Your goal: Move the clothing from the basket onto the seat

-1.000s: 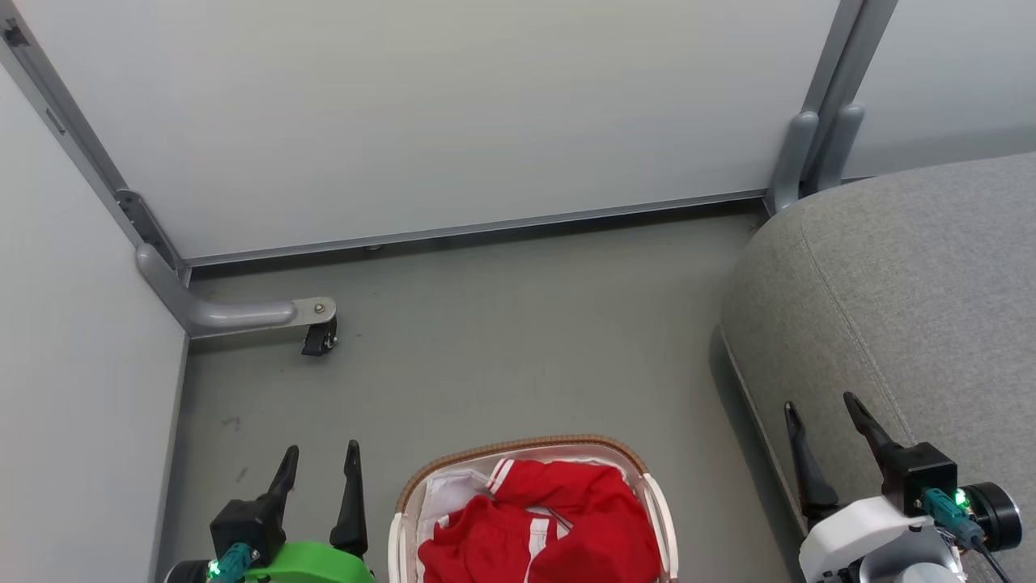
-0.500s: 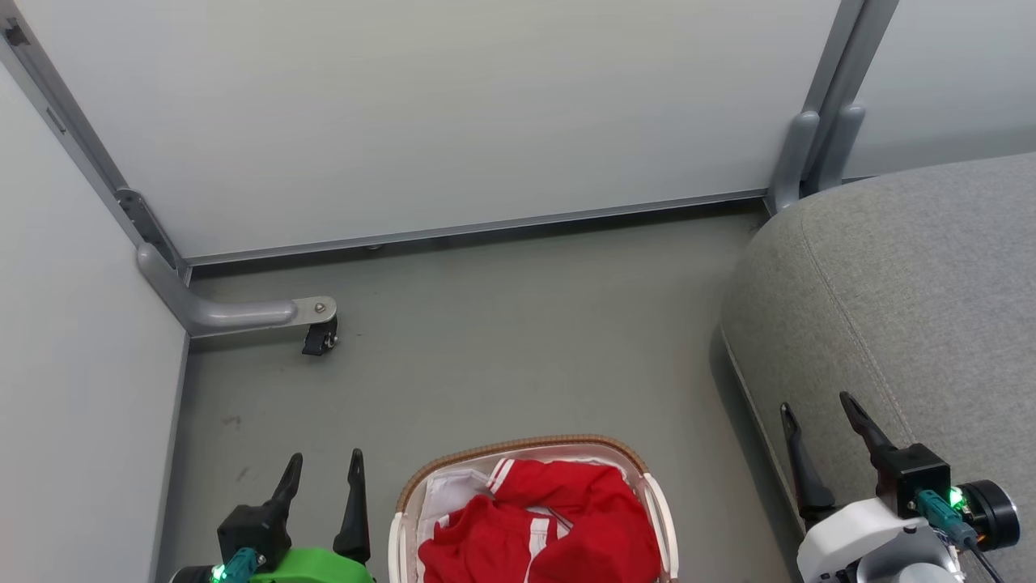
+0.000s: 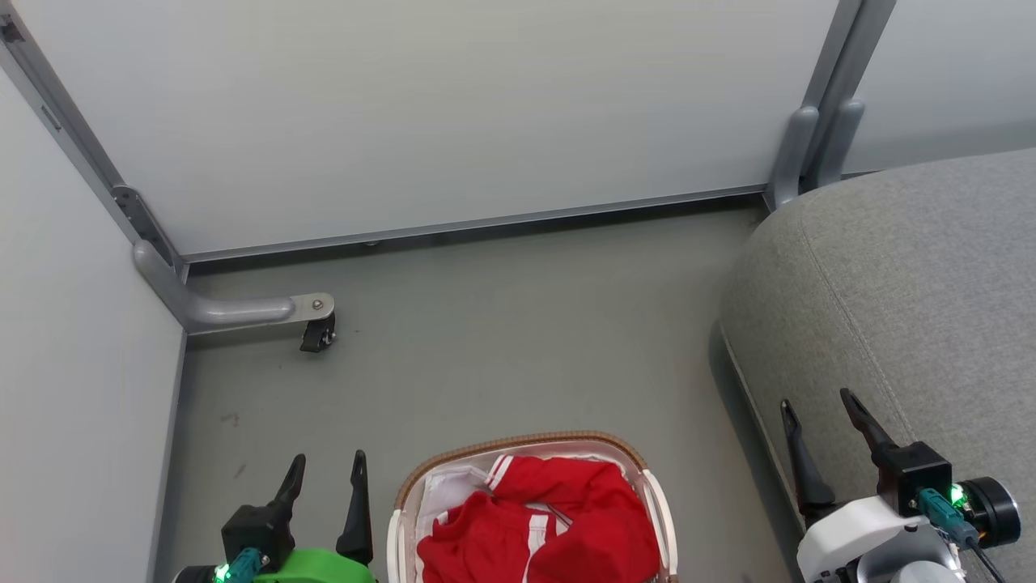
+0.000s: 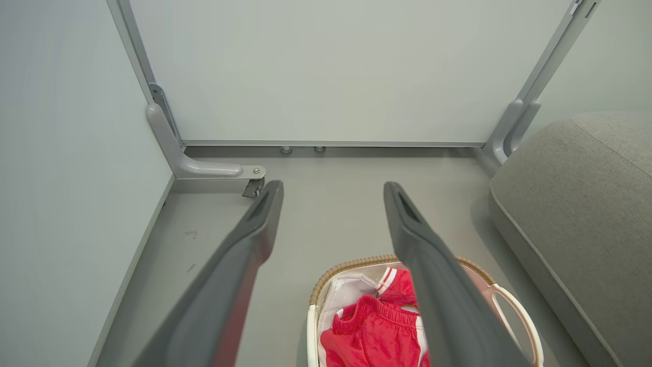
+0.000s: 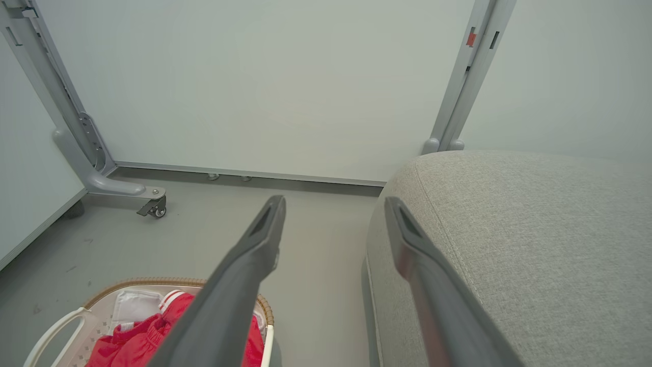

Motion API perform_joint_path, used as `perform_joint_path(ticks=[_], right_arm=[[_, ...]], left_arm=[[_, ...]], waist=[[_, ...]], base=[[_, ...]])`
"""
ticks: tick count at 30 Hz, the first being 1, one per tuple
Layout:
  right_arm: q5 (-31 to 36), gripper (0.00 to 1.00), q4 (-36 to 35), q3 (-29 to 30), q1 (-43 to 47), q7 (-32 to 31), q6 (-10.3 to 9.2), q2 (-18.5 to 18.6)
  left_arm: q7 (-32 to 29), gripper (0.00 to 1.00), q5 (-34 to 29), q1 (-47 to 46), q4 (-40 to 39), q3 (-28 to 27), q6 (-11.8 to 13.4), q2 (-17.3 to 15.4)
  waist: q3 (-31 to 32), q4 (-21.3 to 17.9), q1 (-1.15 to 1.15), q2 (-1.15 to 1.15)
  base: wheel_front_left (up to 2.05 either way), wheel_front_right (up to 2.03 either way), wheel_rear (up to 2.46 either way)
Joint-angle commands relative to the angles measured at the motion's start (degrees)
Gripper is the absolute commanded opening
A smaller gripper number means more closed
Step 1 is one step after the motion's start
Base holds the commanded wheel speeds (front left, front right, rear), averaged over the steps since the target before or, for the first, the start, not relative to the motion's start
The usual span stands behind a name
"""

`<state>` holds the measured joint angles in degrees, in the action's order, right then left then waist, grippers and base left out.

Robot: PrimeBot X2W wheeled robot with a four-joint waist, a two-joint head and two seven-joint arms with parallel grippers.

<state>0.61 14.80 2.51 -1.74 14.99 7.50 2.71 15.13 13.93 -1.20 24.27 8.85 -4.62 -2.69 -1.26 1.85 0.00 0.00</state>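
Bright-red soft fabric clothing w/ white stripes (image 3: 550, 526) lies heaped in the oval cream-white perforated plastic basket w/ brown woven rim (image 3: 518, 443). The basket sits on the floor (image 3: 502, 340) at the head view's bottom edge, btwn the 2 arms. Left gripper (image 3: 328, 457) hovers just beside the basket's left wall, fingers spread, nothing held; the pile lies to its right. Right gripper (image 3: 816, 398), also spread & empty, hangs at the edge of the large grey woven-fabric seat (image 3: 914, 283), w/ bare floor btwn it & the basket. So the left arm is nearer the clothing, the right nearer the drop spot. Basket's near end is cut off: long axis can't be told. Likely next: left swings right & down into the pile.
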Motion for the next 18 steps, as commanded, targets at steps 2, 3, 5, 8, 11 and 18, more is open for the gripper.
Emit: perform_joint_path(ticks=[2,3,5,8,11,18], right_arm=[[0.3,1.0,-0.7,-0.2,-0.6,0.3,-0.02,0.3],[0.4,1.0,-0.8,-0.2,-1.2,0.3,-0.02,0.3],[0.5,1.0,-1.3,-0.1,-2.3,0.3,-0.02,0.3],[0.5,1.0,-2.0,0.1,-4.3,0.3,-0.03,0.3],[0.3,1.0,-2.6,0.2,-6.8,0.3,-0.03,0.3],[-0.8,1.0,-3.6,-0.5,-12.9,0.3,-0.03,0.3]], left_arm=[[0.0,1.0,-0.9,-1.2,0.2,0.3,-0.4,-0.4],[0.0,1.0,-1.2,-2.0,0.3,0.5,-0.5,-0.4],[0.0,1.0,-2.4,-3.5,0.8,1.1,-0.8,-0.3],[0.0,1.0,-3.6,-6.3,2.2,2.0,-1.2,-0.3],[0.0,1.0,-4.7,-10.0,4.8,3.3,-1.5,-0.3],[0.0,1.0,-8.0,-19.5,17.1,8.1,-2.4,-0.4]], waist=[[-1.6,-0.4,0.0,0.0],[-2.3,-0.5,0.0,0.0],[-4.4,-1.0,0.0,0.0],[-8.6,-1.9,0.0,0.0],[-13.0,-2.9,0.0,0.0],[-24.0,-5.8,0.0,0.0]], base=[[0.0,0.0,0.0],[0.0,0.0,0.0],[0.0,0.0,0.0],[0.0,0.0,0.0],[0.0,0.0,0.0],[0.0,0.0,0.0]])
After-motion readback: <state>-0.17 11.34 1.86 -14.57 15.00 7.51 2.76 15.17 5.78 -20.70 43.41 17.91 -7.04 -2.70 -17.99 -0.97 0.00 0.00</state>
